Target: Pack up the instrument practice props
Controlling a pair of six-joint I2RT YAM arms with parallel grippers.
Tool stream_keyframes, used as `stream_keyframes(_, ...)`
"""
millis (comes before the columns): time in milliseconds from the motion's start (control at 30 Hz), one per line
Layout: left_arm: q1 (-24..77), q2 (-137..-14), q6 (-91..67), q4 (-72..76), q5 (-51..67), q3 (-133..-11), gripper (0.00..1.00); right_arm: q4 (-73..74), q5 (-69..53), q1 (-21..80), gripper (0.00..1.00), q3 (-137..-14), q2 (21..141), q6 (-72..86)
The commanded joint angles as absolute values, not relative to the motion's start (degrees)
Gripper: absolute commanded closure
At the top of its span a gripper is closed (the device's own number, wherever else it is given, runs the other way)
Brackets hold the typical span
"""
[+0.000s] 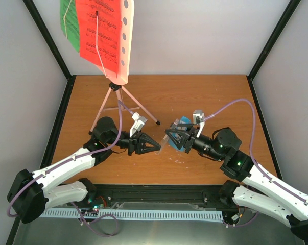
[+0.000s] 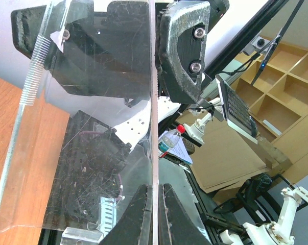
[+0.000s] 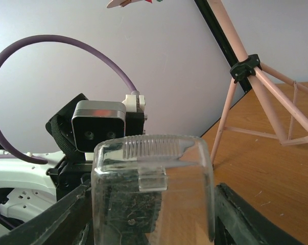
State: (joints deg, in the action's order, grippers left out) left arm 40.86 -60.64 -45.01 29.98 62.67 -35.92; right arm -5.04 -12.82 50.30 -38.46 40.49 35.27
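My left hand [image 1: 155,146] pinches the clear cover's [image 3: 154,168] wall; my right hand [image 1: 172,139] straddles the clear cover, and I can't tell whether it is clamped

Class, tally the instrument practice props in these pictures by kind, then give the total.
Music stand: 1
Sheet-music pages: 2, the red page and the green page
Blue metronome: 1
Clear cover: 1
Total: 5
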Motion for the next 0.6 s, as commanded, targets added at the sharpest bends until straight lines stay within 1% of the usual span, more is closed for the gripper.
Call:
stream_keyframes(0, 40.43, -60.84, -43.41, 30.21, 62.66, -37.37, 1.0, -5.55, -13.33, 50.89, 0.49, -38.24, 39.96, 34.77)
stream_keyframes(33, 40.51, -60.87, -43.15, 29.86, 62.58, -37.5, 0.98, -5.34, -13.17, 50.84, 0.49, -38.23, 39.8, 34.66)
stream_keyframes(67, 40.44, -60.79, -42.77, 29.2, 62.16, -37.59, 0.85, -4.73, -12.86, 50.88, 0.49, -38.3, 39.67, 34.43)
stream_keyframes(133, 40.48, -60.29, -41.62, 27.1, 59.82, -37.64, 0.55, -3.03, -11.99, 50.89, 0.49, -38.6, 39.28, 34.01)
stream_keyframes(167, 40.45, -59.95, -40.74, 26.01, 58.45, -37.74, 0.41, -2.06, -11.54, 50.89, 0.49, -38.75, 39.04, 33.79)
stream_keyframes(200, 40.44, -59.66, -39.84, 24.58, 57.04, -37.78, 0.3, -0.82, -10.99, 50.84, 0.49, -38.84, 38.67, 33.61)
stream_keyframes(233, 40.44, -59.33, -38.9, 23.21, 55.65, -37.98, 0.21, 0.39, -10.39, 50.84, 0.49, -38.78, 38.19, 33.46)
stream_keyframes(267, 40.42, -59.11, -38.01, 21.61, 54.2, -38.13, 0.15, 1.81, -9.84, 50.88, 0.48, -38.6, 37.55, 33.35)
stream_keyframes(367, 40.39, -58.87, -35.9, 17.45, 49.81, -38.39, 0.04, 7.8, -7.94, 50.84, 0.48, -37.5, 35.56, 33.52)
stream_keyframes(467, 40.43, -59.51, -33.96, 14.77, 45.63, -37.71, 0.04, 14.39, -6.61, 50.89, 0.48, -34.7, 33.18, 33.51)
stream_keyframes(567, 40.42, -62.07, -33.49, 13.88, 43.97, -37.02, 0.05, 20.09, -1.81, 50.89, 0.48, -31.2, 30.63, 35.56)
